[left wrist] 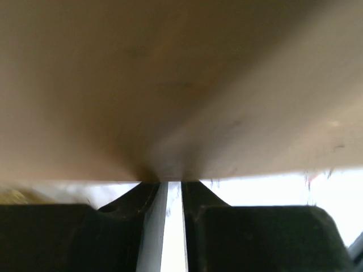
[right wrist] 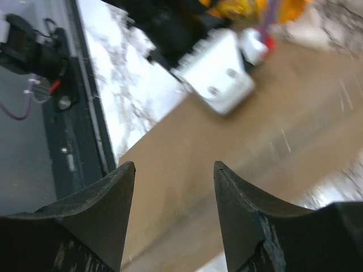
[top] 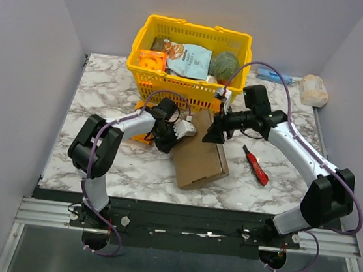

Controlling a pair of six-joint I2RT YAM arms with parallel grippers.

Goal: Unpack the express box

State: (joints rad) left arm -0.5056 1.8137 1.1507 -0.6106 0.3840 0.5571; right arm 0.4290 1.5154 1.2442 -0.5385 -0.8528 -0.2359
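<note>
Express box is closed and tipped up slantwise on the marbled counter, its right side raised, just ahead of my arm bases and between my two grippers. At its far left corner my left gripper is pressed up to the cardboard, jaws a narrow slit apart. Whether they pinch an edge of the flap I cannot tell, since brown board fills that wrist view. At the far right corner my right gripper hovers over the lid, jaws spread, nothing between them. A red-handled cutter rests on the counter just right of the box, untouched. Beyond, a yellow basket of groceries stands close behind the box's far end. By my reading, the step in hand is opening the express box, its lid not yet up. The next move calls for a sure hold on the flap's free edge, one gripper steadying the base while the other lifts, lest the whole box tip further or slide.
</note>
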